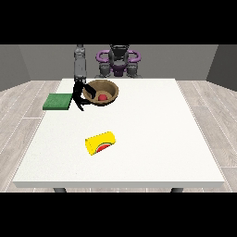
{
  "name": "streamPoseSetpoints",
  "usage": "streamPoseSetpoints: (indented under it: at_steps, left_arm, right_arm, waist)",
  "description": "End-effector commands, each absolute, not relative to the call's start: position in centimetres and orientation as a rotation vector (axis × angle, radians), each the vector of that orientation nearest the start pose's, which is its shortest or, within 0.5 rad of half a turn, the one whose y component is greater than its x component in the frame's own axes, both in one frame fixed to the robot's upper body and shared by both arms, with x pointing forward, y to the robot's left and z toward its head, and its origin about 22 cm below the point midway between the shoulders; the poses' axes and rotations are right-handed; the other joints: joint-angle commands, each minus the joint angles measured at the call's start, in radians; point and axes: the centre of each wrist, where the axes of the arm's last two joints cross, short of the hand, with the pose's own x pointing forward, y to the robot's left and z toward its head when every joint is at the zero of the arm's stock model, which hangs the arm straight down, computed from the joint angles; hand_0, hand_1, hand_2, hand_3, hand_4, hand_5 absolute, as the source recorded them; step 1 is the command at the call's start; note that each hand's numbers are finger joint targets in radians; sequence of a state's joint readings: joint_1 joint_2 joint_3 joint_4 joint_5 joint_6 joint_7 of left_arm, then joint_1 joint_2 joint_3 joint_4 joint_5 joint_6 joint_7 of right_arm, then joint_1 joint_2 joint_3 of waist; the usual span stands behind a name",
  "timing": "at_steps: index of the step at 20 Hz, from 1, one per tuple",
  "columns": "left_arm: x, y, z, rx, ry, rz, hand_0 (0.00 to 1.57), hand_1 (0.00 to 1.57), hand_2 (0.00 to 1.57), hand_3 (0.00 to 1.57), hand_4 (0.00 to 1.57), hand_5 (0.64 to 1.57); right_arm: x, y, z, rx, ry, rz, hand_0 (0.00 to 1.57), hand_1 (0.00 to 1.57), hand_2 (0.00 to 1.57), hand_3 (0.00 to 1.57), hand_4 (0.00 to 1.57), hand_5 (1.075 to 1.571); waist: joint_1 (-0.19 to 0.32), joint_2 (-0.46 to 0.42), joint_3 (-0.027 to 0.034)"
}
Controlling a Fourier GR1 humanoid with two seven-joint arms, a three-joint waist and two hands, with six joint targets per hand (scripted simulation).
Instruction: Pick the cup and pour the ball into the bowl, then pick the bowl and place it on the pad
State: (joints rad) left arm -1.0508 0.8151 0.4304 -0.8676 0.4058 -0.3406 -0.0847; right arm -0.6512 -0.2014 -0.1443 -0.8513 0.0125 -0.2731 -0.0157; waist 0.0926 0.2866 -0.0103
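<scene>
The yellow cup (100,142) lies on its side near the front of the table (152,139). At far left, a green pad (58,101) sits at the table edge. Beside it, the hand at the view's left (80,95) seems to hold the bowl (102,92) rim, fingers curled. The red ball (102,97) rests inside the bowl.

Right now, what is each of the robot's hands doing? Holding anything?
Hand at the view's left: at the rim of the brown bowl, seemingly gripping it; the red ball lies inside.
Hand at the view's right: not visible.
</scene>
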Motion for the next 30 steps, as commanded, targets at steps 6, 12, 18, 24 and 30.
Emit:
streamPoseSetpoints:
  at_steps: [6,12,18,24,30]
  left_arm:
    - [34.6,49.0,30.9,0.157,-2.220,0.063,0.00,0.00,0.00,0.00,0.00,1.541]
    - [34.0,50.6,29.3,0.231,-2.231,0.100,0.00,0.00,0.00,0.00,0.00,1.537]
    - [33.6,49.3,32.7,0.238,-2.269,0.088,0.00,0.00,0.00,0.00,0.00,1.533]
    - [32.2,49.9,34.5,0.247,-2.349,0.063,0.00,0.00,0.00,0.00,0.00,1.534]
    - [31.8,47.7,36.6,0.263,-2.396,0.024,0.00,0.00,0.00,0.00,0.20,1.532]
  right_arm:
    - [40.5,-26.1,8.3,-0.357,-1.411,0.034,1.57,1.57,1.57,1.57,1.26,1.486]
    - [40.5,-25.5,9.4,-0.336,-1.406,0.139,1.57,1.57,1.57,1.57,1.29,1.507]
    - [39.2,-35.8,9.7,-0.421,-1.451,0.138,1.57,1.57,1.57,1.57,1.30,1.528]
    - [38.1,-40.3,10.2,-0.403,-1.536,0.035,1.57,1.57,1.57,1.17,1.29,1.534]
    - [37.0,-44.5,10.5,-0.411,-1.560,-0.032,1.57,1.57,1.57,0.78,1.29,1.551]
  waist:
    - [-0.105,-0.030,0.0100]
    - [-0.171,-0.007,0.0097]
    - [-0.160,0.024,0.0119]
    - [-0.142,0.097,0.0116]
    - [-0.081,0.141,0.0130]
